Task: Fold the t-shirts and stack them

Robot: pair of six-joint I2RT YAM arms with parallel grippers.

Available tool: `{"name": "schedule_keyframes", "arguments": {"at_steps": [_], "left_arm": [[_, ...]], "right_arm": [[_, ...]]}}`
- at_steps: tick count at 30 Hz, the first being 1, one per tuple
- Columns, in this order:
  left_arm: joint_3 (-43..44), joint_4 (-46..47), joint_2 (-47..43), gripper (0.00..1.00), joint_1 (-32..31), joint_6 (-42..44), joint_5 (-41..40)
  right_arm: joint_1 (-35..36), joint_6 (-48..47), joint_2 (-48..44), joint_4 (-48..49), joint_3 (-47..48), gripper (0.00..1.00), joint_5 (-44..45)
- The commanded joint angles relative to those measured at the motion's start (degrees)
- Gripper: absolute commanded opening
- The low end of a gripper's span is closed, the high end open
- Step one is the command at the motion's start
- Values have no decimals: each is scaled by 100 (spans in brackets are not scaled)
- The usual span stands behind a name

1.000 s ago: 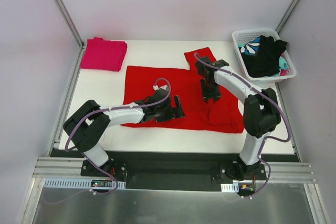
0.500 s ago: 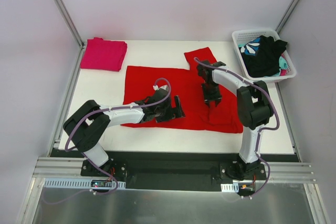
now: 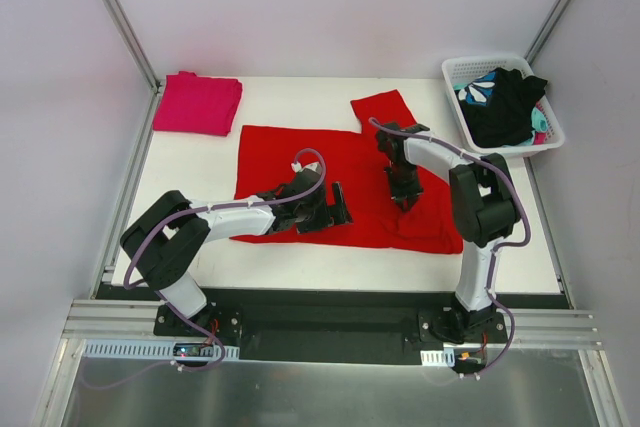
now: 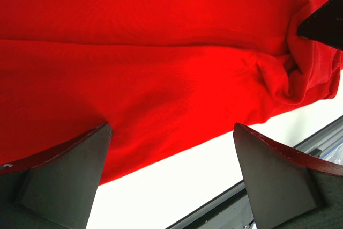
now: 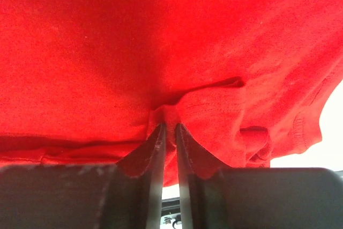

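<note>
1. The right claw (image 5: 169, 132) is clamped on a raised pinch of the red t-shirt (image 3: 290, 157), its fingers almost together.
2. The left claw (image 4: 170, 132) stands wide apart over the shirt's near edge; whether it touches the cloth is unclear.
3. The red t-shirt lies spread on the worktop (image 3: 300, 97), bunched at its right.
4. A folded pink t-shirt (image 3: 197, 104) sits at the far left corner. A basket (image 3: 455, 72) at the far right holds a black garment (image 3: 505, 107).
</note>
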Motion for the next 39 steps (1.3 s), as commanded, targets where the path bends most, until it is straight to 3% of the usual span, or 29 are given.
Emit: {"name": "schedule_keyframes", "arguments": {"at_steps": [1, 2, 10, 18, 28, 39], "left_arm": [[-154, -512, -35, 99, -72, 46, -91], [-145, -512, -26, 99, -72, 46, -83], [-119, -512, -17, 99, -81, 28, -74], [-154, -512, -96, 99, -81, 28, -100], [-154, -512, -79, 99, -81, 28, -127], [-180, -512, -88, 99, -81, 28, -153]], "right_arm": [[-28, -53, -141, -31, -86, 10, -55], [-19, -44, -159, -40, -86, 1, -55], [69, 78, -826, -312, -138, 1, -63], [789, 596, -1810, -216, -1516, 1, -301], [1949, 1396, -2049, -48, -2511, 11, -336], [2187, 1301, -2505, -751, -1301, 37, 208]]}}
